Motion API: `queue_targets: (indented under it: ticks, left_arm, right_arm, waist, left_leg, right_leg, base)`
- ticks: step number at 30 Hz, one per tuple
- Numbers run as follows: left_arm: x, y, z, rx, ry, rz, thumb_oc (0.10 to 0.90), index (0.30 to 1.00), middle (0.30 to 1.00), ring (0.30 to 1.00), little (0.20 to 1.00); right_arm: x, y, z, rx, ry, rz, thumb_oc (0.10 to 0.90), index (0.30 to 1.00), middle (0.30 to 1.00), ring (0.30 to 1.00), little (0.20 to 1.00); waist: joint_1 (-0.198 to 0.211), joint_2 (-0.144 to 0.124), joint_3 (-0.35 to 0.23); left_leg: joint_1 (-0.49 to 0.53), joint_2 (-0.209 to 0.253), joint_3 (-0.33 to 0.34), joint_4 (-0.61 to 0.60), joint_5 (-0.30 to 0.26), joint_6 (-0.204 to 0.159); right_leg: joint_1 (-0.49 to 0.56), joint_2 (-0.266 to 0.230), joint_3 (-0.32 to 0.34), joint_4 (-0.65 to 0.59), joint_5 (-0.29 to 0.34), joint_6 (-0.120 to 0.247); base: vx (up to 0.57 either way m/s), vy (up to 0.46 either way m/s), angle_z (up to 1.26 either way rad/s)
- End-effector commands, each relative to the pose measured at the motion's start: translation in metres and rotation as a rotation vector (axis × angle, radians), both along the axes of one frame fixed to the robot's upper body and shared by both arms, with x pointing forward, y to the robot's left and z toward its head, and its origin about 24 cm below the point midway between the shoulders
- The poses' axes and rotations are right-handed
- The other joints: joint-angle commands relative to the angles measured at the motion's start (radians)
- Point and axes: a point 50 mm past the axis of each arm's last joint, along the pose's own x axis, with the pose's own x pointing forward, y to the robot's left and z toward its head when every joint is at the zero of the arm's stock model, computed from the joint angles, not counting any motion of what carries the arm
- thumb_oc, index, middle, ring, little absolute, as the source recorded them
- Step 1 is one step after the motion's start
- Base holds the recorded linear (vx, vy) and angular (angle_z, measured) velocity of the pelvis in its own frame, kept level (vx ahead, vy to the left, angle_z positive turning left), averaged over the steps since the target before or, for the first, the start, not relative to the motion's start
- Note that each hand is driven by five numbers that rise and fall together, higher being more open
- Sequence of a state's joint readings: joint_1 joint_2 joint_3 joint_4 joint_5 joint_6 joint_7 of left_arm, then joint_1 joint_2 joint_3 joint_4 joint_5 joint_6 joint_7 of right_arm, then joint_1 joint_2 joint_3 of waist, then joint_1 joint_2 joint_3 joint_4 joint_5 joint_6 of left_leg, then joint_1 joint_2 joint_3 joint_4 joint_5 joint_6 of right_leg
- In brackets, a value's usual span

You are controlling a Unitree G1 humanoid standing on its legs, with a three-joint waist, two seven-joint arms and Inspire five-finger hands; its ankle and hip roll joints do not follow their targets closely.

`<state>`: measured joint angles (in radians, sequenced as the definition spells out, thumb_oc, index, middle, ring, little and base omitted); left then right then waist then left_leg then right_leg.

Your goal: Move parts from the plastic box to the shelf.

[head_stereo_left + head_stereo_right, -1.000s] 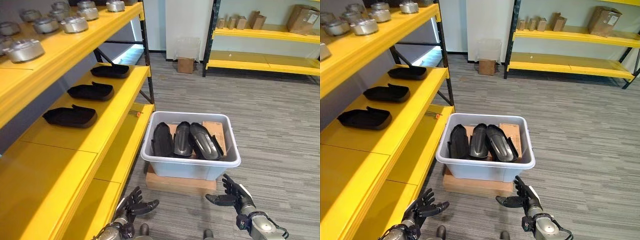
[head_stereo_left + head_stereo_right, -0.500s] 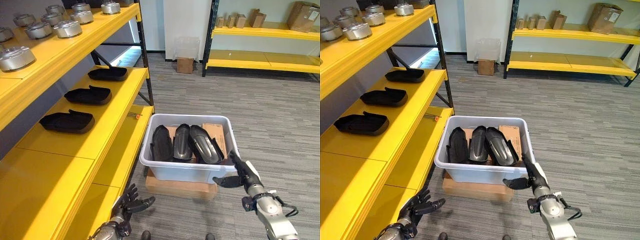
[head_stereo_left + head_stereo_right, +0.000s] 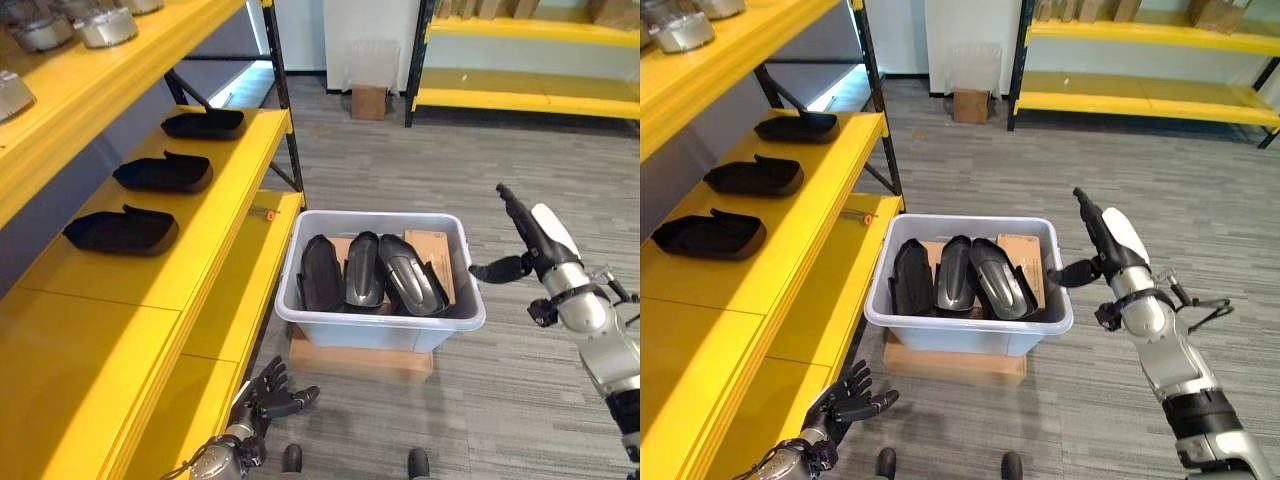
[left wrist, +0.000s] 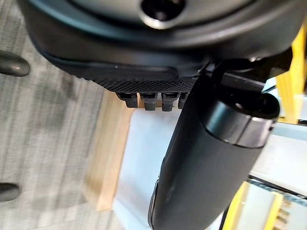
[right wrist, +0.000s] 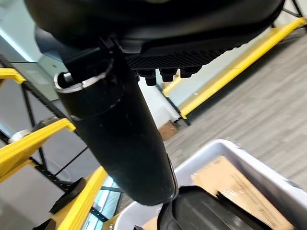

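We were at the reach-in step: right hand (image 3: pixel 1110 240) hovered just right of the plastic box (image 3: pixel 970 335), fingers straight, holding nothing. Three dark parts (image 3: pixel 952 276) sat inside. Next we'd reckon dipping in to grab one. Left hand (image 3: pixel 845 405) hung low, fingers relaxed and empty, beside the shelf (image 3: pixel 790 240).

A pale grey plastic box (image 3: pixel 378 333) sits on the floor atop a flat cardboard slab, just beside the yellow shelf (image 3: pixel 215 215) at its 9 o'clock side. Inside, three black, glossy, elongated parts (image 3: pixel 365 270) lean side by side on their edges, tips toward 12 o'clock, with a brown cardboard piece at their 3 o'clock side. On the shelf's middle level, three more black parts (image 3: pixel 121 230) lie flat in a row, well apart, running toward 12 o'clock.
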<state>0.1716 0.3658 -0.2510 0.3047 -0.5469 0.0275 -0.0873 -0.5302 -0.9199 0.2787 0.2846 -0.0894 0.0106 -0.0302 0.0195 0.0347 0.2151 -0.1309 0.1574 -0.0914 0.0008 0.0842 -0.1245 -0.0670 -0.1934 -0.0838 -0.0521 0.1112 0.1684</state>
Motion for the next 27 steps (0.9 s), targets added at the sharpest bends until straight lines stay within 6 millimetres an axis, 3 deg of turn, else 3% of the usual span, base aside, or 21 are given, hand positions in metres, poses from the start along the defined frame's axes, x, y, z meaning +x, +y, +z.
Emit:
queue_targets:
  ticks: [1, 2, 3, 4, 9, 10, 19, 27]
  left_arm:
    - [0.037, 0.007, 0.049, 0.003, -0.269, -0.027, 0.900, 1.000, 1.000, 1.000, 1.000]
    - [0.043, 0.004, 0.057, 0.004, -0.305, -0.042, 0.900, 1.000, 1.000, 1.000, 1.000]
    - [0.044, 0.004, 0.058, 0.002, -0.306, -0.040, 0.900, 1.000, 1.000, 1.000, 1.000]
    - [0.048, 0.004, 0.062, 0.006, -0.330, -0.035, 0.900, 1.000, 1.000, 1.000, 1.000]
    - [0.058, 0.003, 0.073, 0.019, -0.382, -0.016, 0.900, 1.000, 1.000, 1.000, 1.000]
    - [0.062, 0.002, 0.078, 0.021, -0.408, -0.001, 0.900, 1.000, 1.000, 1.000, 1.000]
    - [0.070, 0.005, 0.094, 0.091, -0.486, -0.017, 0.900, 1.000, 1.000, 1.000, 1.000]
    - [0.075, 0.006, 0.099, 0.110, -0.510, -0.010, 0.900, 1.000, 1.000, 1.000, 1.000]
  right_arm:
    - [0.010, 0.021, 0.080, -0.123, -0.293, 0.062, 0.900, 1.000, 1.000, 1.000, 1.000]
    - [0.017, 0.023, 0.098, -0.195, -0.317, 0.039, 0.900, 1.000, 1.000, 1.000, 1.000]
    - [0.017, 0.023, 0.099, -0.197, -0.318, 0.041, 0.900, 1.000, 1.000, 1.000, 1.000]
    - [0.021, 0.031, 0.116, -0.265, -0.350, 0.038, 0.900, 1.000, 1.000, 1.000, 1.000]
    - [0.027, 0.052, 0.144, -0.405, -0.407, 0.045, 0.900, 1.000, 1.000, 1.000, 1.000]
    - [0.029, 0.067, 0.147, -0.475, -0.409, 0.077, 0.900, 1.000, 1.000, 1.000, 1.000]
    - [0.031, 0.083, 0.142, -0.613, -0.361, 0.148, 0.900, 1.000, 1.000, 1.000, 1.000]
    - [0.033, 0.074, 0.134, -0.614, -0.306, 0.128, 0.900, 1.000, 1.000, 1.000, 1.000]
  waist:
    - [0.052, -0.065, 0.025]
    - [0.058, -0.066, 0.053]
    - [0.055, -0.064, 0.053]
    - [0.060, -0.065, 0.074]
    - [0.070, -0.069, 0.125]
    - [0.075, -0.074, 0.154]
    - [0.087, -0.092, 0.215]
    - [0.084, -0.113, 0.246]
  left_leg:
    - [0.004, 0.033, -0.004, 0.067, -0.059, 0.010]
    - [-0.032, 0.032, -0.012, 0.071, -0.045, 0.006]
    - [-0.034, 0.031, -0.012, 0.072, -0.045, 0.006]
    - [-0.061, 0.030, -0.015, 0.076, -0.038, 0.008]
    - [-0.138, 0.022, -0.021, 0.110, -0.035, 0.010]
    - [-0.177, 0.018, -0.024, 0.127, -0.035, 0.010]
    - [-0.233, 0.015, -0.031, 0.143, -0.027, 0.008]
    - [-0.255, 0.016, -0.037, 0.154, -0.025, 0.006]
  right_leg:
    - [-0.101, -0.031, -0.007, 0.121, 0.008, -0.054]
    - [-0.133, -0.031, -0.011, 0.131, 0.014, -0.055]
    - [-0.135, -0.031, -0.011, 0.132, 0.014, -0.055]
    - [-0.167, -0.030, -0.005, 0.142, 0.019, -0.057]
    - [-0.241, -0.025, 0.009, 0.173, 0.023, -0.058]
    - [-0.273, -0.028, 0.016, 0.180, 0.031, -0.057]
    - [-0.315, -0.028, 0.012, 0.183, 0.043, -0.059]
    - [-0.334, -0.024, 0.009, 0.186, 0.048, -0.059]
  base:
    - [-0.16, -0.010, 0.15]
    - [-0.10, -0.007, 0.16]
    - [-0.17, 0.001, 0.08]
    - [-0.07, 0.008, 0.08]
    - [-0.11, 0.013, 0.05]
    - [-0.07, 0.001, 0.08]
    - [-0.02, -0.001, 0.05]
    - [0.00, 0.000, 0.00]
